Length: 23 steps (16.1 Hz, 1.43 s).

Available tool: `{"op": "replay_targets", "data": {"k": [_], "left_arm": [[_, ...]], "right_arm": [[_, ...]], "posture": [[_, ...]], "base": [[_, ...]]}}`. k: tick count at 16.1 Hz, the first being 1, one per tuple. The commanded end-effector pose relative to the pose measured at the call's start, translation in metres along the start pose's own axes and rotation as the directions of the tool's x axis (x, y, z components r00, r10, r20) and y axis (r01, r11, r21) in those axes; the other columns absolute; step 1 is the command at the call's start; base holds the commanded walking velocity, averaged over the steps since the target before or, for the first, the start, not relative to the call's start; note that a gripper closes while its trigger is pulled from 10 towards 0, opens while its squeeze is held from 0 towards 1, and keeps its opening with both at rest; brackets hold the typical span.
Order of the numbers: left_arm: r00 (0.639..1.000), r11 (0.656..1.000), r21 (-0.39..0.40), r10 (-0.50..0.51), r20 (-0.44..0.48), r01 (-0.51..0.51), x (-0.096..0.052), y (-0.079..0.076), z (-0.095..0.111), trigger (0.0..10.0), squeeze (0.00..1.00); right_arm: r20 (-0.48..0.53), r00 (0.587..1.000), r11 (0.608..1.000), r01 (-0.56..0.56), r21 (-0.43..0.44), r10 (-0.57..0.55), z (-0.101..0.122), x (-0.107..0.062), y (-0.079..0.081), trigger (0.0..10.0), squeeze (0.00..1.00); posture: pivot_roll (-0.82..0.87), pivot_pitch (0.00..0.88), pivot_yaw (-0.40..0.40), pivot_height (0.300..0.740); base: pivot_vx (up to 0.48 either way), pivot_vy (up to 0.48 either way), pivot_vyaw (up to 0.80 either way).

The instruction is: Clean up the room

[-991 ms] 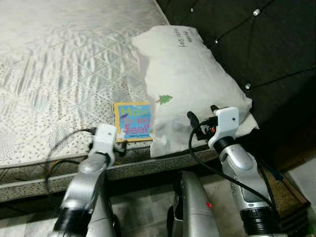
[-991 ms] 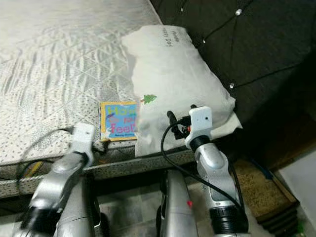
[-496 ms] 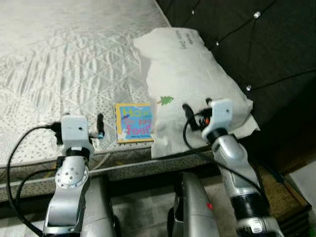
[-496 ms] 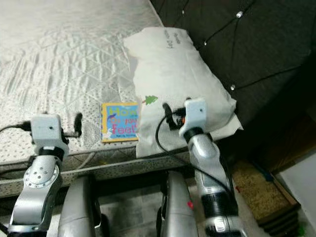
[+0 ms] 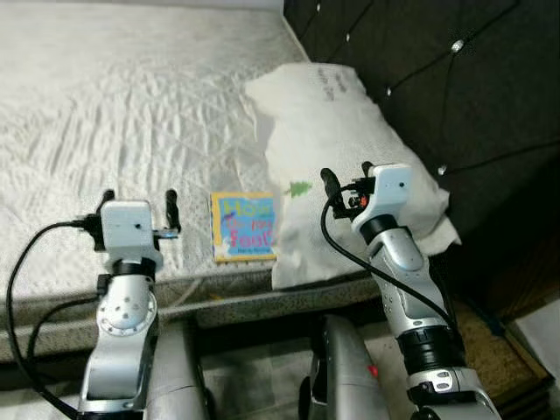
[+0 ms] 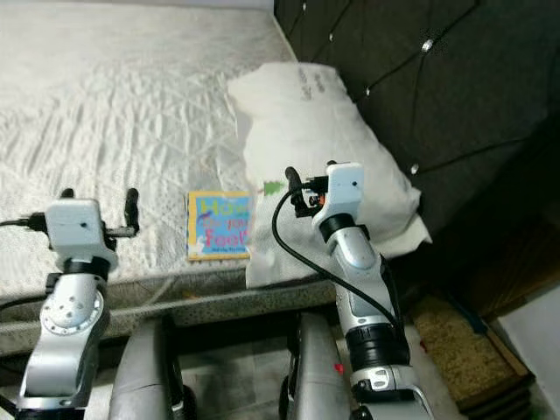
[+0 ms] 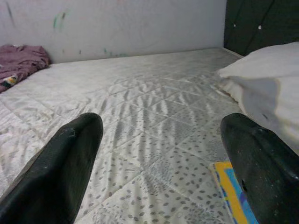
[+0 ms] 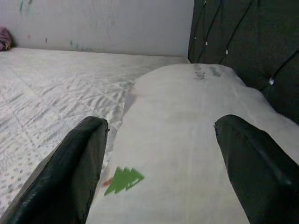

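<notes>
Both arms are now lifted up over the bed edge, so the grippers are clear of the book and pillow. The left gripper (image 5: 137, 202) and right gripper (image 5: 345, 178) are wide open, holding nothing. The flat, bright picture book (image 5: 244, 227) is lying on the bumpy quilted mattress (image 5: 114, 114), tucked beside the soft white pillow (image 5: 341, 149)

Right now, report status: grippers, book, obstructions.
Left gripper open, above mattress. Right gripper open, over pillow. Book flat at mattress edge, its right side under the pillow's edge. Nothing else on top.
</notes>
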<state>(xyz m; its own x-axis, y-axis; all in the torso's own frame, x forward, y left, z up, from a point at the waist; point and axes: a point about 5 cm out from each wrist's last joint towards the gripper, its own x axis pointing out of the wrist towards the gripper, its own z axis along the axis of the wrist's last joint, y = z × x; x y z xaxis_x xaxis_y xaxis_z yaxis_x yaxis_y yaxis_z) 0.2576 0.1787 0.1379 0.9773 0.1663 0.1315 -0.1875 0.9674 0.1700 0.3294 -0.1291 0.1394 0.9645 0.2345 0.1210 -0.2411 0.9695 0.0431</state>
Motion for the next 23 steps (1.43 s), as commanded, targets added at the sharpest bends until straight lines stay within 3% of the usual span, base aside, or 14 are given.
{"op": "replay_targets", "data": {"k": [1,4,6,11,18,20,21,23], "left_arm": [[1.000,1.000,-0.014,-0.016,-0.010,0.016,0.000,-0.002,-0.002,10.0,0.00],[0.999,0.999,0.010,-0.033,0.011,0.033,0.005,-0.002,-0.002,10.0,0.00],[1.000,1.000,-0.016,0.026,0.000,-0.026,0.007,0.006,-0.001,10.0,0.00],[1.000,1.000,0.015,-0.001,0.012,0.001,0.017,0.008,-0.001,10.0,0.00],[0.999,1.000,-0.003,-0.027,-0.035,0.027,0.013,-0.002,-0.010,10.0,0.00],[0.999,1.000,-0.004,-0.023,-0.034,0.023,0.011,-0.002,-0.011,10.0,0.00],[0.999,1.000,-0.007,-0.021,-0.040,0.021,0.011,-0.001,-0.012,10.0,0.00],[0.999,1.000,-0.018,-0.017,-0.051,0.016,0.011,-0.001,-0.014,10.0,0.00]], "right_arm": [[0.020,0.999,0.999,0.039,-0.002,-0.039,0.005,-0.001,-0.011,10.0,0.00],[0.019,0.999,0.999,0.039,-0.002,-0.039,0.003,0.002,-0.009,10.0,0.00],[0.028,0.999,1.000,0.021,0.000,-0.021,0.006,0.005,-0.007,10.0,0.00],[0.031,0.997,0.997,0.072,0.011,-0.072,0.003,0.005,-0.011,10.0,0.00],[0.000,0.993,0.993,0.121,-0.018,-0.121,-0.004,-0.007,-0.021,10.0,0.00],[-0.043,0.984,0.984,0.169,-0.053,-0.171,-0.010,-0.006,-0.021,10.0,0.00],[-0.067,0.977,0.975,0.194,-0.112,-0.202,-0.013,-0.005,-0.022,10.0,0.00],[-0.077,0.980,0.978,0.177,-0.109,-0.185,-0.014,-0.005,-0.019,10.0,0.00]], "posture": [[0.08,0.000,-0.044,0.636],[0.09,0.000,-0.060,0.670],[0.10,0.000,-0.055,0.690],[0.09,0.000,-0.031,0.740],[0.07,0.000,-0.023,0.740],[0.08,0.000,-0.032,0.740],[0.08,0.000,-0.032,0.740],[0.07,0.000,-0.035,0.740]], "base": [[0.000,0.000,0.00],[0.000,0.000,0.00],[0.000,0.000,0.00],[0.000,0.000,0.00],[0.000,0.000,0.00],[0.000,0.000,0.00],[0.000,0.000,0.00],[0.000,0.000,0.00]]}}
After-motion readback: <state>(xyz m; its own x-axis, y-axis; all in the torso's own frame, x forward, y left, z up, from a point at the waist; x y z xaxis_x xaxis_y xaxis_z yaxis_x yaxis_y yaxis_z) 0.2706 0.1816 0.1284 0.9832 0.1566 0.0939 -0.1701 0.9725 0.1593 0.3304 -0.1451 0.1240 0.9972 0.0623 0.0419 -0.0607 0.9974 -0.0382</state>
